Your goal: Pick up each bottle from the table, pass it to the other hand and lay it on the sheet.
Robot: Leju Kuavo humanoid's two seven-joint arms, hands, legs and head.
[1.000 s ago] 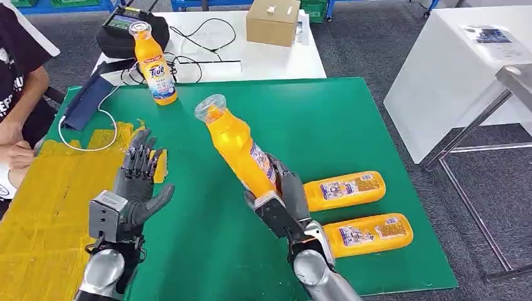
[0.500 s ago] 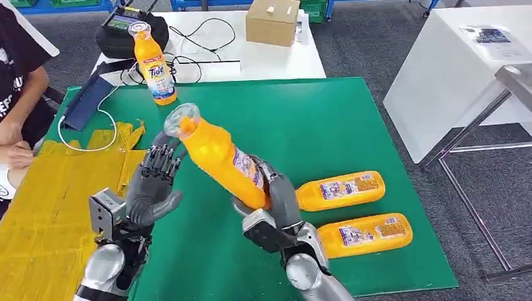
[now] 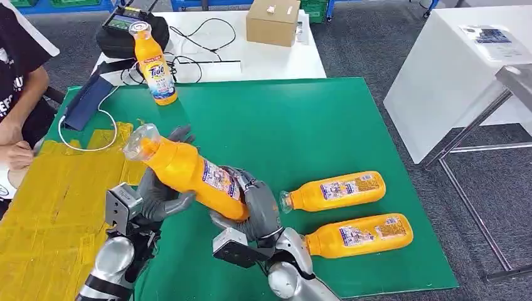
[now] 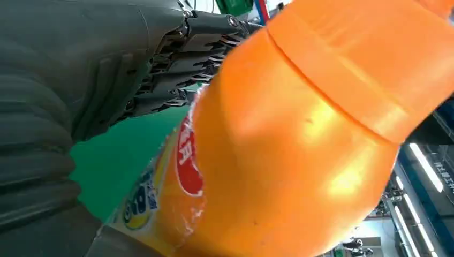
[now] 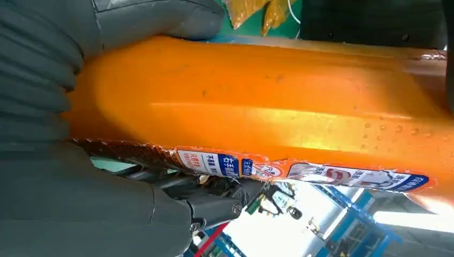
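Handover in mid-air above the green tabletop [image 3: 351, 119]. The right hand [image 3: 254, 210] is clamped around the lower body of the bottle [image 3: 188, 170], which tilts with its clear cap toward the yellow sheet [image 3: 50, 188]. The left hand [image 3: 157, 194] cups the bottle's upper body from behind, fingers [image 3: 182, 133] reaching past its shoulder; the left wrist view shows them lying against the orange plastic, but whether they have closed firmly cannot be told.

Risks, as judged: if the right hand lets go before the left has a full hold, the smooth, rounded bottle would likely slip and drop to the tabletop. Droplets on its surface in the right wrist view suggest a slick skin. A grasp high near the neck leaves the heavy base unsupported, so the bottle may swing.

Room: the sheet lies just left of the hands, with a person's arm [image 3: 19, 106] and a white cable [image 3: 88, 141] at its far side. Two lying bottles [image 3: 351, 213] rest near the right arm; a standing bottle [image 3: 154, 63] is well apart.
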